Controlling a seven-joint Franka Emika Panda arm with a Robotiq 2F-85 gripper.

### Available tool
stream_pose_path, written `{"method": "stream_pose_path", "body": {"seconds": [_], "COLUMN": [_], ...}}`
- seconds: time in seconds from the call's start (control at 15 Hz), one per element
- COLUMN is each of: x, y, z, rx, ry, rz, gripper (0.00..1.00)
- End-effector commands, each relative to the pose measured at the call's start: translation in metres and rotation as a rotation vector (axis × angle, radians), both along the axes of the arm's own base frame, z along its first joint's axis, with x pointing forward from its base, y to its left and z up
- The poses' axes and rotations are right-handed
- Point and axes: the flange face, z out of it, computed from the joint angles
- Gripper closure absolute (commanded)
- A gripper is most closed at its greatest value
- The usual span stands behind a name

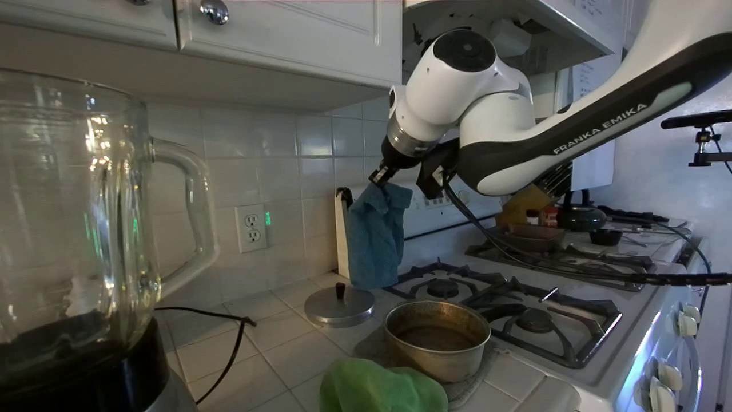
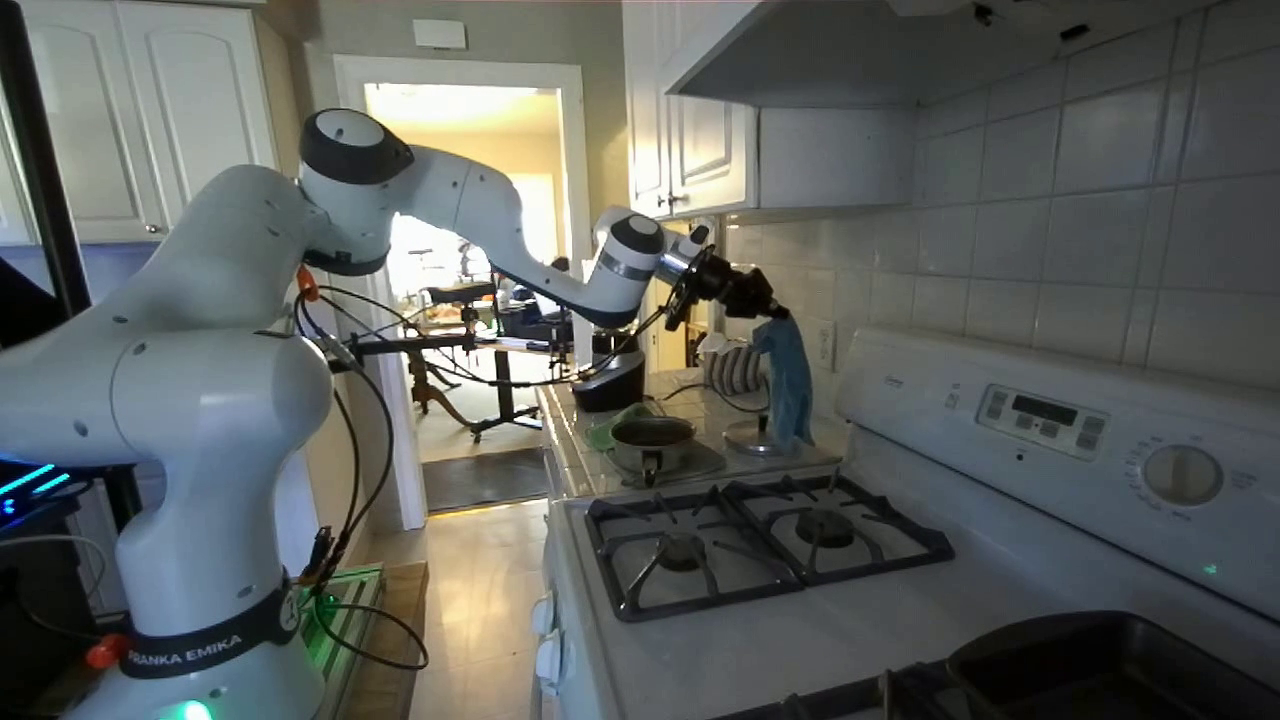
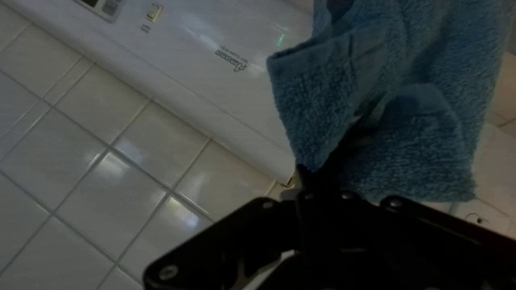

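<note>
- One blue towel (image 1: 374,243) is held up by the gripper (image 1: 380,179); fingers are pinched together on a bunched bit of its top, no gap to be seen.
- Location: towel is hung over the back of the tiled counter (image 1: 297,360), near the end of the stove back panel (image 2: 920,400). Whether the bottom hem touches the counter cannot be told.
- Terry pile and hemmed edges are shown in the wrist view; short flaps are splayed to both sides of the pinch, tiled wall (image 3: 133,133) behind.
- Handling, judged: light, soft, limp, not fragile. Pile looks grippy rather than slippery. Shape is not kept, so the loose length is easily swung, creased or snagged.
- Where to take hold, judged: a gathered fold or doubled hem at the upper edge, as is done here; a single thin corner is more easily lost.
- Around it: metal lid (image 1: 339,309) is seen just beside the towel's lower end in both exterior views; pot (image 1: 437,366) is set on a gray pad (image 1: 369,346), handle pointed toward the gas burners (image 2: 682,552); green cloth (image 1: 383,392) is bunched near the pot.
</note>
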Motion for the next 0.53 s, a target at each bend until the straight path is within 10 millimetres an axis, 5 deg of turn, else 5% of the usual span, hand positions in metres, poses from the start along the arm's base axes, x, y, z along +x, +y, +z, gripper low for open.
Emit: {"method": "stream_pose_path", "body": {"seconds": [0.0,0.47], "x": [-0.004,0.003], "y": [-0.021,-0.064], "z": [0.000,-0.004], "rx": [0.024,0.112], "ry": [0.029,0.097], "rz": [-0.072,-0.157], "gripper": [0.99,0.99]}}
